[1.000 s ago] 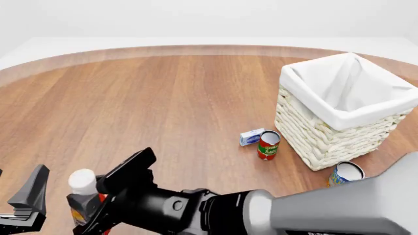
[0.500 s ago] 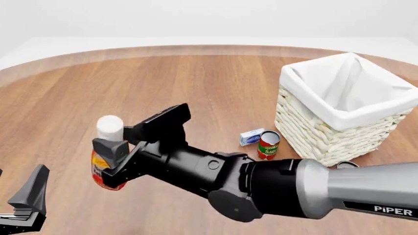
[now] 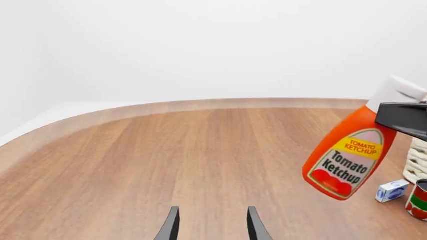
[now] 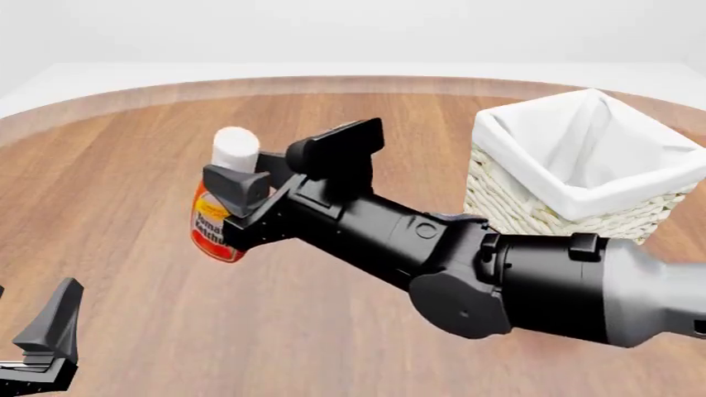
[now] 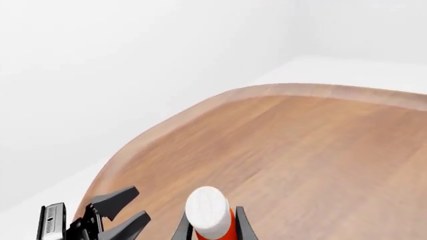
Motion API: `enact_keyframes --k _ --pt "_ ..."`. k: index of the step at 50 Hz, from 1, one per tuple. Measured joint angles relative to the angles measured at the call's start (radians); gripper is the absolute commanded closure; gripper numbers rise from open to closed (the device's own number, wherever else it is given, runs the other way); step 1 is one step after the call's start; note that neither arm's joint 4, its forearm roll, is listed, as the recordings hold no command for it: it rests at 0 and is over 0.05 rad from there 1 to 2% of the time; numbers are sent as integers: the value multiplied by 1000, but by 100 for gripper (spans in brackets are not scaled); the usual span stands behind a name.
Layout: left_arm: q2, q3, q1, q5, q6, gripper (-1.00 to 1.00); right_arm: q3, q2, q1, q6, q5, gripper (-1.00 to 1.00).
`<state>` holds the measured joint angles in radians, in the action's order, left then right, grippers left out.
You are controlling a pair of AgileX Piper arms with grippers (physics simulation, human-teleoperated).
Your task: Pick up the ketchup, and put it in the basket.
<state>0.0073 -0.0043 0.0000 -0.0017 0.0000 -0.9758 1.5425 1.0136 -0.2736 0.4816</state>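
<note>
The ketchup (image 4: 214, 222), a red squeeze bottle with a white cap (image 4: 234, 148), hangs tilted in the air well above the table, left of the basket. My right gripper (image 4: 278, 172) is shut on its upper part, just below the cap. In the left wrist view the ketchup (image 3: 343, 159) shows its label, with one right fingertip (image 3: 403, 118) against its neck. From the right wrist view the cap (image 5: 206, 210) and the red top of the bottle just below it appear between the fingers. The cream wicker basket (image 4: 518, 211) with a white liner stands at the right. My left gripper (image 3: 212, 227) is open and holds nothing, low at the near left (image 4: 53, 335).
A small blue-and-white box (image 3: 391, 191) and a red can (image 3: 419, 201) sit by the basket's wall (image 3: 419, 159); the right arm hides them in the front view. The round wooden table's far rim (image 4: 331, 83) curves across the back.
My right gripper has carried the ketchup upward and to the right, closer to the basket. The left gripper has stayed where it was.
</note>
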Motion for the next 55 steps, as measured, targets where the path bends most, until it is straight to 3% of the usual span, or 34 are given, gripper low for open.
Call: enact_keyframes --k 55 --pt "0 0 0 0 0 -100 45 -221 -267 32 -33 100"
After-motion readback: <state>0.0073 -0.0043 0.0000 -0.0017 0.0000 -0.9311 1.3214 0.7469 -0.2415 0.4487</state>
